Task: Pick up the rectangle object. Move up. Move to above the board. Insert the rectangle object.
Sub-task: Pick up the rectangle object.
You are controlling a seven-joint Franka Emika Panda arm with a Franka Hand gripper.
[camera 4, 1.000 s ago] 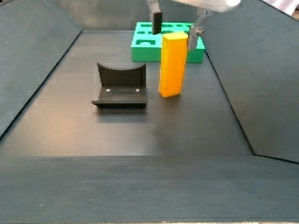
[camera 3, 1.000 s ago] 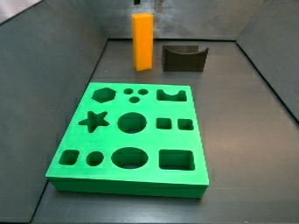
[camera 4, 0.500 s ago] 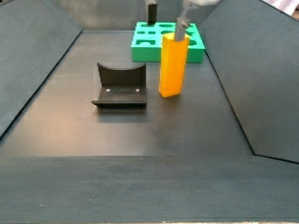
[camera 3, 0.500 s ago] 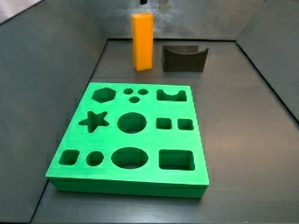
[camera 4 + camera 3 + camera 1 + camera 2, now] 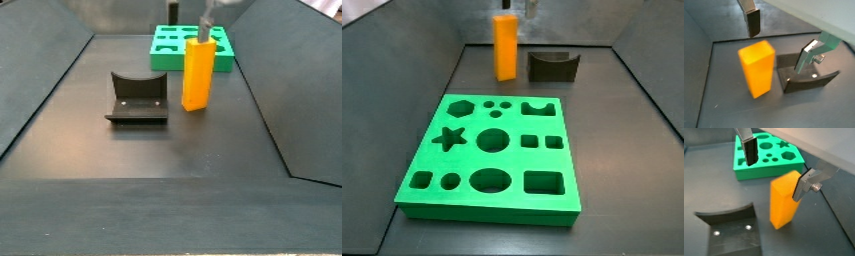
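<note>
Orange block (image 5: 198, 74) stands upright on the dark worktop (image 5: 160, 140), directly beneath the claw (image 5: 777, 165). Claw: wide open, holding nothing, fingers (image 5: 753, 22) above the block's top on either side. Dark notched block (image 5: 136, 98) beside it. Green board (image 5: 191, 48) lies beyond, well apart.

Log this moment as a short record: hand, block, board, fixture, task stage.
hand: the hand is open, above the rectangle object, fingers on either side of its top, not closed on it
rectangle object: upright on the floor
board: flat, holes empty
fixture: beside the rectangle object, apart from it
stage: pick-up not yet done
</note>
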